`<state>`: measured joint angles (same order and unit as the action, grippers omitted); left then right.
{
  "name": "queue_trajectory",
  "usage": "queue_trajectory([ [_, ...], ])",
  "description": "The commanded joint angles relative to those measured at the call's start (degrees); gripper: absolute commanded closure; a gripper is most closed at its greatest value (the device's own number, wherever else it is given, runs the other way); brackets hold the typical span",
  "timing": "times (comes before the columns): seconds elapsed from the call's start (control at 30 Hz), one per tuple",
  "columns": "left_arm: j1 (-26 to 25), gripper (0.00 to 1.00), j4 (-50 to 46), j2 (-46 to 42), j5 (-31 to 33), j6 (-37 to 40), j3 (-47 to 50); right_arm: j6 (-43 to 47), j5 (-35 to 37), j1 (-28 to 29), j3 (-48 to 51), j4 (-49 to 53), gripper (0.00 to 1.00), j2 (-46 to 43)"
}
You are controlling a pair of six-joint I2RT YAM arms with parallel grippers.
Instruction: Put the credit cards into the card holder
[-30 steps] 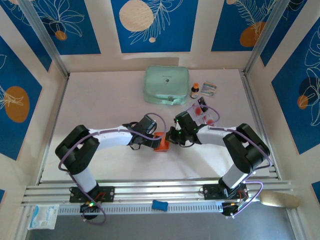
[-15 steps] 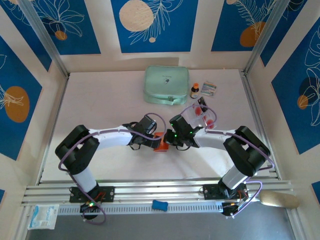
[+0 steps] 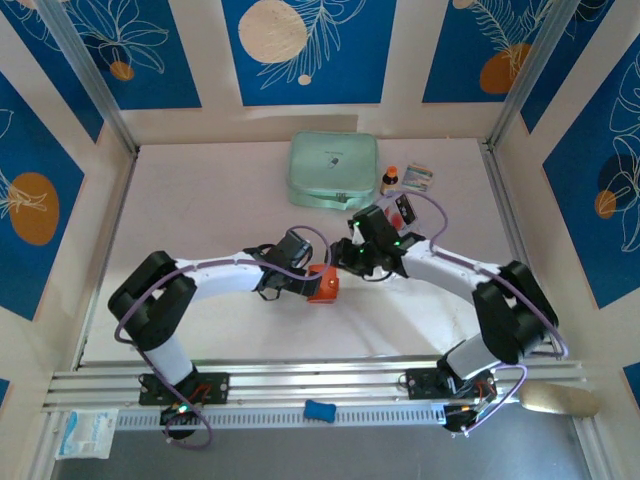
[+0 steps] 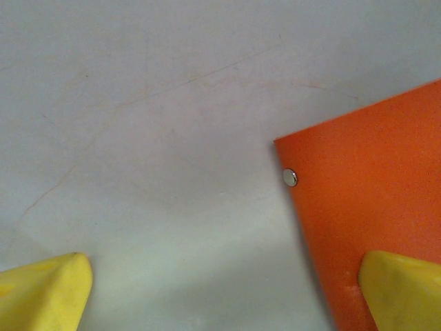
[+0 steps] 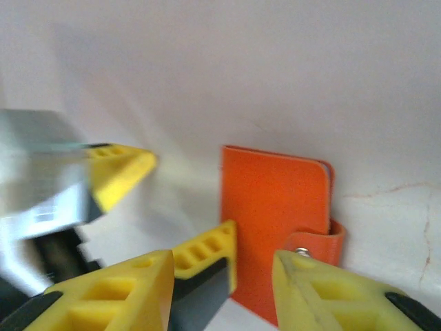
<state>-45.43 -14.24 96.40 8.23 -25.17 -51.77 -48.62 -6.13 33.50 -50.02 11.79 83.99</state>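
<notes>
Card holder lay folded shut mid-counter, between both arms. left fingers were spread wide, one over the holder's edge. right fingers were partly apart, empty, just beside it.

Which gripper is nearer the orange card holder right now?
Left. The left gripper straddles an edge of the card holder, one finger over its cover. The right gripper hangs off its far-right corner, apart from it.
</notes>
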Motion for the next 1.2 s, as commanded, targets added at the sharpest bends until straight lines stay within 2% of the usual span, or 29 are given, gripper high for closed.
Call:
queue_trajectory([
  [0.0,0.6,0.00,-3.2,-1.7,0.2,-0.3,-1.1,2.1,-3.5,-3.0,-1.9,4.0,0.53,-6.2],
  [0.13,1.8,0.00,-4.6,-4.5,0.2,0.6,-4.1,4.1,-3.8,-8.2,-2.5,8.0,0.49,-13.4],
  [0.23,3.5,0.00,-6.0,-7.0,0.1,1.8,-6.6,6.0,-2.7,-14.2,-3.1,12.3,0.47,-19.4],
  [0.37,6.3,0.00,-8.0,-10.1,-0.8,2.8,-9.5,7.5,-3.9,-27.1,-3.1,17.0,0.47,-25.6],
  [0.47,8.2,0.00,-9.0,-12.8,-1.2,2.9,-10.2,8.3,-6.8,-37.6,-2.6,18.9,0.48,-26.9],
  [0.53,9.4,0.00,-9.3,-14.7,-1.4,2.7,-10.2,8.5,-9.1,-43.9,-2.3,19.4,0.51,-26.3],
  [0.7,12.3,0.00,-10.7,-19.9,-1.0,2.6,-8.5,7.5,-13.3,-54.8,0.7,16.4,0.85,-23.1],
  [0.77,13.4,0.00,-11.3,-21.6,-0.9,2.7,-7.8,7.1,-14.7,-56.7,1.8,14.7,0.95,-21.1],
  [0.83,14.7,0.00,-11.9,-23.1,-0.8,2.8,-7.0,6.8,-15.5,-57.3,3.1,12.9,1.00,-18.9],
  [0.97,17.4,0.00,-13.0,-25.6,-1.4,3.2,-5.8,6.2,-16.6,-56.5,6.6,8.7,1.00,-15.4],
  [1.17,20.1,0.00,-13.5,-27.6,-2.3,3.6,-4.3,5.4,-16.7,-52.2,11.6,3.8,1.00,-11.8],
])
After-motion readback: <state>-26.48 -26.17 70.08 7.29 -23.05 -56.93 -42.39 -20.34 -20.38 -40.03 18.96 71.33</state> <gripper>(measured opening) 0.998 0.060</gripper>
